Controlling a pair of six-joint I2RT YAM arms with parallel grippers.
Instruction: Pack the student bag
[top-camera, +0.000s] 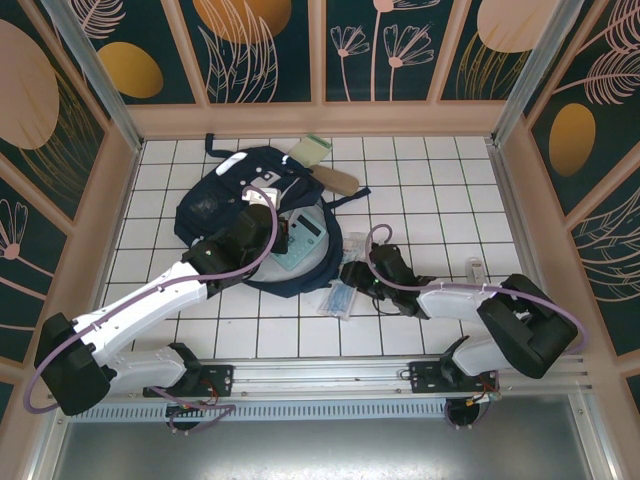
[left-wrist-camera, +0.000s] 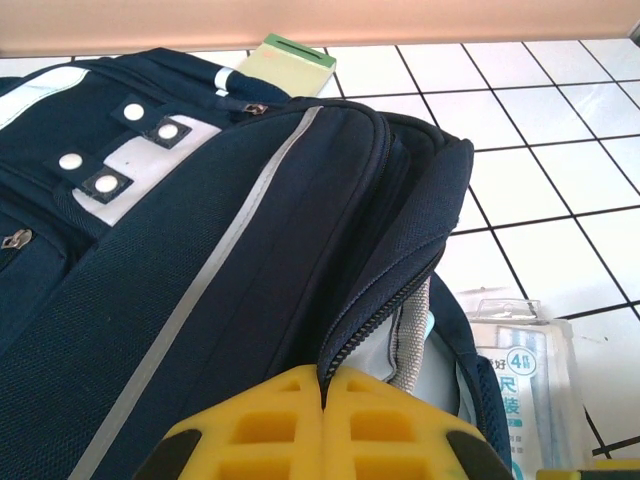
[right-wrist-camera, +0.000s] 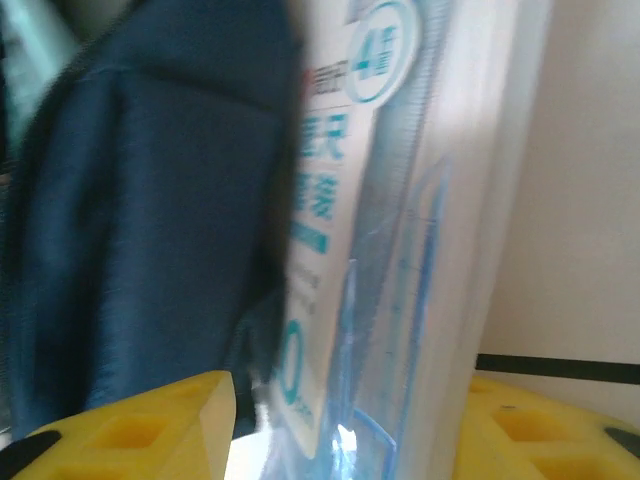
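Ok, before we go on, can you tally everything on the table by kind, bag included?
student bag: 1
pale green calculator-like device, lying in the bag's opening: 1
green notepad: 1
tan oblong block: 1
clear stationery packet: 1
small clear item, too small to identify: 1
Total: 6

Hand gripping student bag, packet beside
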